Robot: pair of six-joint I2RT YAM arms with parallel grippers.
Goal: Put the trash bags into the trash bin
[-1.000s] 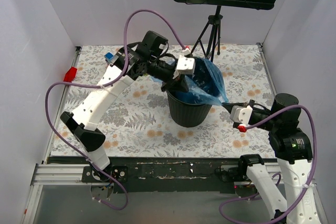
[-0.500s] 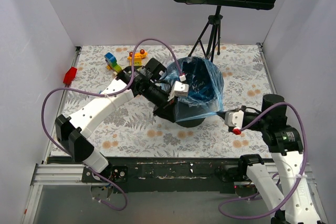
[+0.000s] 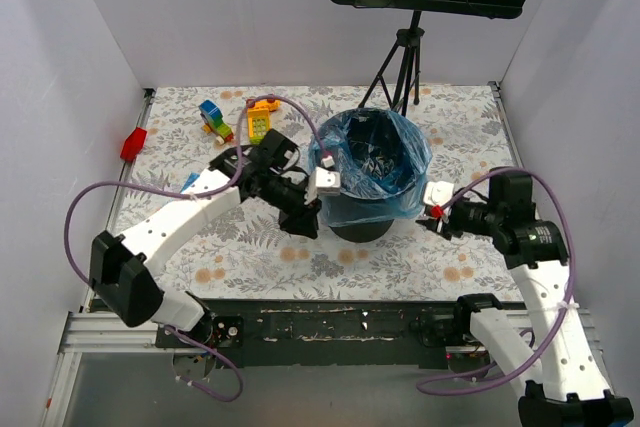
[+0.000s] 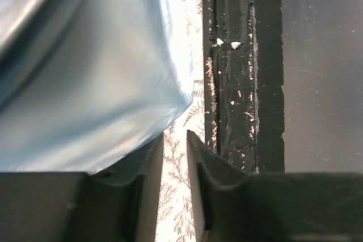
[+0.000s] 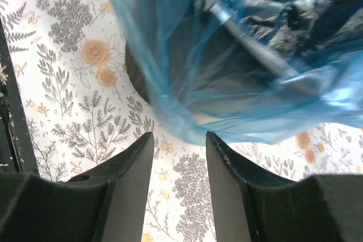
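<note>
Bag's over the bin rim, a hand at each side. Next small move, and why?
Probably draw the left hand and right hand back from the trash bin. The blue trash bag lines it, hem draped over the rim. Both hands are open, only floral tabletop showing between their fingers, with film hanging close by that could snag.

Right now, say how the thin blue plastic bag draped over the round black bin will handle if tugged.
Probably floppy: the blue bag hangs crinkled over the rim. Likely light and slippery; the film looks glossy. A tug might tip the black bin it wraps.
</note>
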